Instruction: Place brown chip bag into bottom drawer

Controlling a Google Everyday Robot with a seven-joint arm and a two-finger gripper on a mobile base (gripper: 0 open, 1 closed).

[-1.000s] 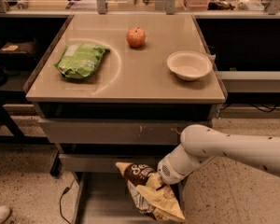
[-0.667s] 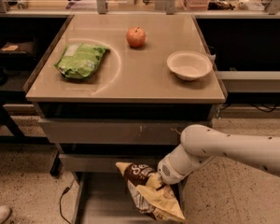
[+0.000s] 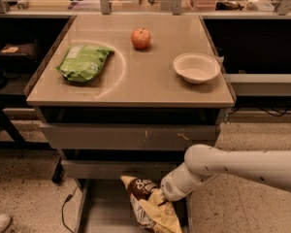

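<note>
A small change over the last 1 s: the gripper [image 3: 158, 198] has moved lower and is still moving, low in front of the cabinet, with the brown chip bag [image 3: 146, 213] right at its tip and drooping just below it, over the open bottom drawer [image 3: 104, 208] underneath. The gripper is clamped on the bag, though the wrist and the bag partly hide it. Likely the lowering before release, so 1 step is left: lower and let go.
</note>
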